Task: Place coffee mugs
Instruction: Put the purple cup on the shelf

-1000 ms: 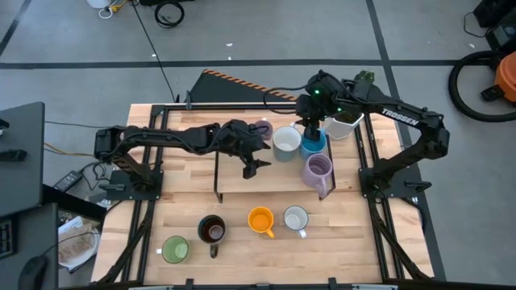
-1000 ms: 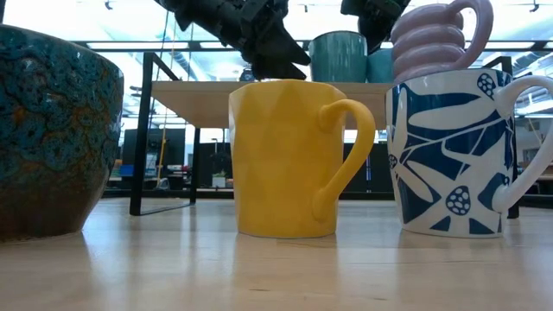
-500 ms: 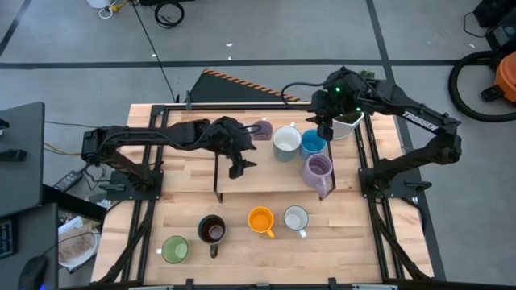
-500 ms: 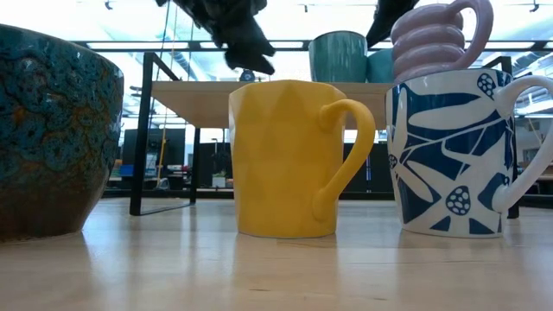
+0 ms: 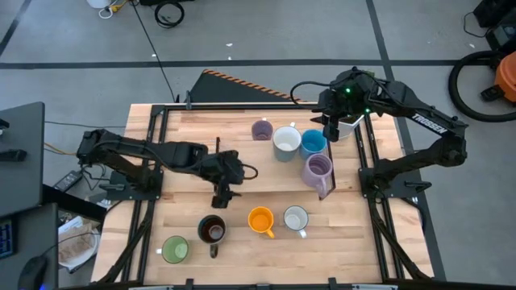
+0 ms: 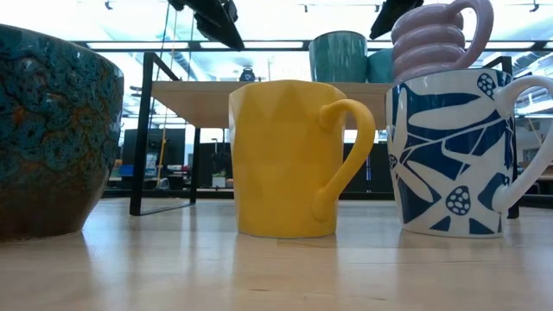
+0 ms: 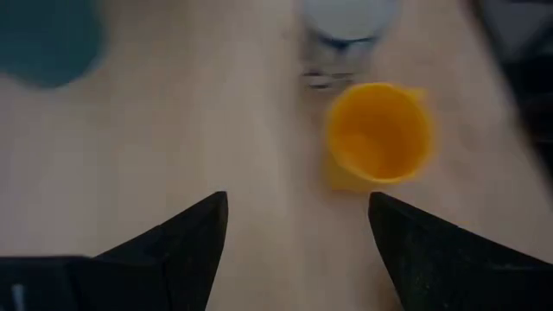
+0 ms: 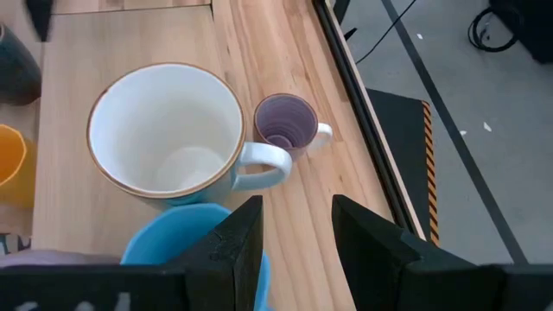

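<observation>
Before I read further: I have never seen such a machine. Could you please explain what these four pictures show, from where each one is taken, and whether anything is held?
It is a robot with two dark arms at a wooden table. One picture looks straight down from above, one looks level across the table top, and two come from cameras on the wrists. The left hand hangs open over the table near the dark mug. The right hand is open beside the blue mug. Neither holds anything. On a raised shelf stand a white mug, the blue one and a ribbed lavender mug, and on the table behind it a small purple mug. In front stand a green mug, the dark one, an orange mug and a second white mug.
</observation>
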{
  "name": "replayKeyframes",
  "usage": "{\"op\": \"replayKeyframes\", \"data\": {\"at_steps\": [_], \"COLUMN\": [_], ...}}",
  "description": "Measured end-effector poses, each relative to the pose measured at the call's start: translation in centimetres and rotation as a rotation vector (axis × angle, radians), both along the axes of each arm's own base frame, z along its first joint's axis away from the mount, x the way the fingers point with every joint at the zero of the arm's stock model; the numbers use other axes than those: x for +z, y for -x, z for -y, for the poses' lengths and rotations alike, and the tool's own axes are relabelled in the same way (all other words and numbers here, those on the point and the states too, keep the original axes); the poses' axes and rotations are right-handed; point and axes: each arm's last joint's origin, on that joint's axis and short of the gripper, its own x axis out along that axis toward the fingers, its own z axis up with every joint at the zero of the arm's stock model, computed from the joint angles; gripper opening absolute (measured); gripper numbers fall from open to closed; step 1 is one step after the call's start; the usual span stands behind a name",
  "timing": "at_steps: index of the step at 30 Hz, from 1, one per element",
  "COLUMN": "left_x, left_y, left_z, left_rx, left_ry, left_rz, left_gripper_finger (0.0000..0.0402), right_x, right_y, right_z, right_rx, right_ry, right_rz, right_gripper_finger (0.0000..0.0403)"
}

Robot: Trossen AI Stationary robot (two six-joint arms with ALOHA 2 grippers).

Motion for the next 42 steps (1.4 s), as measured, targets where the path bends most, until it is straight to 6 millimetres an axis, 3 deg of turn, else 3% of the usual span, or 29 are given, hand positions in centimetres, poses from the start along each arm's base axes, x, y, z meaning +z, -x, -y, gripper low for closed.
{"op": "replayKeyframes", "data": {"at_steps": [5,8,17,22,25,29,35,42], "left_x": [0.3,0.3,0.2,-1.6,-3.0,-3.7,-3.2,-2.6], "left_y": [0.1,0.0,-0.5,-0.6,-0.6,-0.7,-1.6,-5.1], "left_z": [-0.9,-3.0,-13.5,-19.9,-22.3,-23.6,-24.9,-26.3], "left_rx": [0.175,0.233,0.382,0.461,0.499,0.538,0.607,0.606], "left_ry": [-0.125,-0.112,0.073,0.218,0.28,0.282,0.33,0.346], "left_rz": [0.034,0.024,0.127,0.193,0.194,0.188,0.196,0.143], "left_gripper_finger": [0.0288,0.0288,0.0287,0.0276,0.0266,0.0253,0.0237,0.0221], "right_x": [0.0,0.1,0.2,0.3,0.3,0.7,1.1,1.1], "right_y": [-0.3,-0.4,-0.6,-0.5,-0.2,0.5,2.2,4.4], "right_z": [-0.3,-0.8,-1.4,-1.3,-1.3,-1.6,-2.2,-3.0], "right_rx": [0.003,0.023,0.05,0.029,0.014,-0.004,-0.026,-0.05], "right_ry": [-0.022,-0.022,0.015,0.053,0.051,0.041,0.033,0.017], "right_rz": [0.01,0.021,0.021,0.01,0.01,0.024,0.06,0.108], "right_gripper_finger": [0.0146,0.0146,0.0146,0.0146,0.0146,0.0146,0.0146,0.0146]}}
